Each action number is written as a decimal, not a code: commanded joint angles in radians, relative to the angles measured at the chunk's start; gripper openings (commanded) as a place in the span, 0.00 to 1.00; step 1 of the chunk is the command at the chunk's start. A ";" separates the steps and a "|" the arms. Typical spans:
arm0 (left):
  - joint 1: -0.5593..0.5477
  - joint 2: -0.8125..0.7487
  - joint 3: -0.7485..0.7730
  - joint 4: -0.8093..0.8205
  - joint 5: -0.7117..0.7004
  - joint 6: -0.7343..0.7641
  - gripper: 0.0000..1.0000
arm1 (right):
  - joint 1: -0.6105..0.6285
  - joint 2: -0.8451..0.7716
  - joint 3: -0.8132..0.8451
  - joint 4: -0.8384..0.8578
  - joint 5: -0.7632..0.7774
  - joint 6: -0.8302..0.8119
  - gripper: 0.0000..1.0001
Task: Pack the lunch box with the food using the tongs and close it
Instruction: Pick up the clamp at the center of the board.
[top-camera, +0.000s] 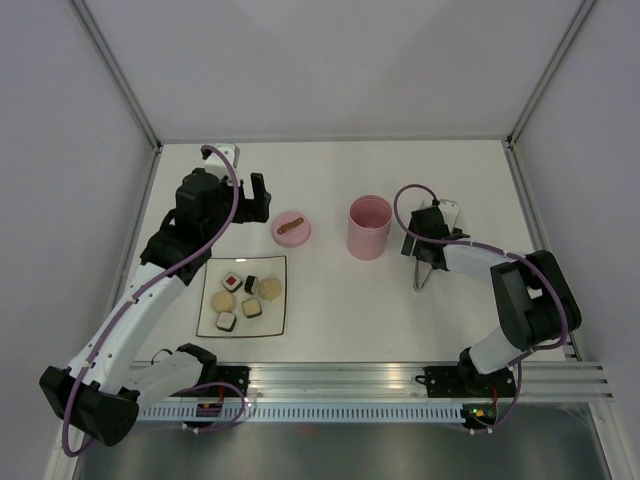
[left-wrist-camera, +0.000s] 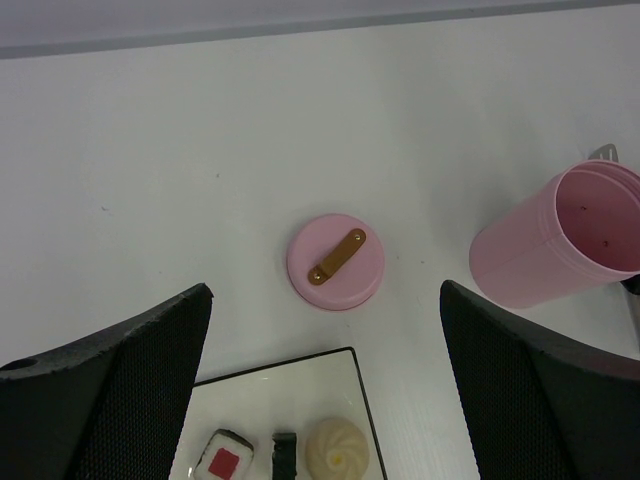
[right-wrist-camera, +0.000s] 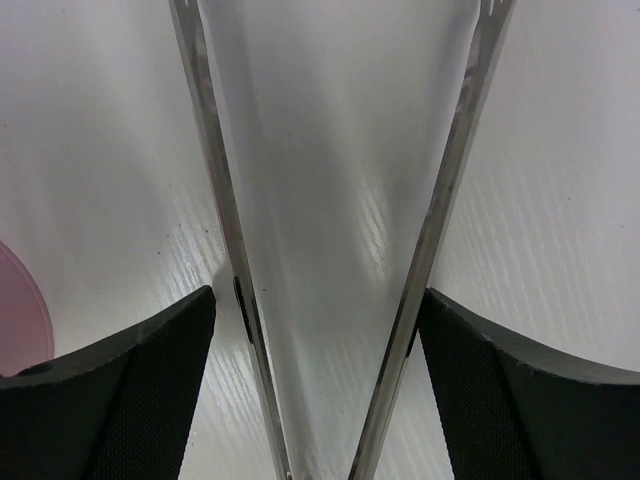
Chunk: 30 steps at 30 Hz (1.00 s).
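Right gripper (right-wrist-camera: 318, 294): the fingers sit on either side of the tongs (right-wrist-camera: 220, 200), right up against the two silver arms. Can't tell if it's actually squeezing them or just bracketing. The tongs run out ahead of it in a narrow V over the white table (top-camera: 330, 180), just right of the lunch box (left-wrist-camera: 530, 265), which stands upright and uncovered.

Left gripper (left-wrist-camera: 325, 288) is spread wide with nothing in it, hanging above the table. The lid (left-wrist-camera: 336, 262) lies flat ahead of it, handle up, and the food (left-wrist-camera: 338, 447) is on the white plate (left-wrist-camera: 290, 395) just nearer.
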<state>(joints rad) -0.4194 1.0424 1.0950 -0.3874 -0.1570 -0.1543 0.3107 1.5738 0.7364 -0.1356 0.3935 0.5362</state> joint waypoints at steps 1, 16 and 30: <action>-0.005 -0.005 -0.003 0.022 -0.022 0.039 1.00 | 0.008 0.057 0.020 -0.074 -0.002 0.001 0.86; -0.005 0.018 -0.003 0.022 -0.019 0.038 1.00 | 0.011 0.049 -0.017 -0.064 -0.010 0.031 0.64; -0.005 0.036 0.009 0.010 -0.001 0.035 1.00 | 0.008 -0.101 0.294 -0.304 0.019 -0.036 0.59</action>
<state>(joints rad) -0.4213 1.0763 1.0927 -0.3897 -0.1631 -0.1539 0.3180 1.5257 0.9215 -0.3729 0.4004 0.5266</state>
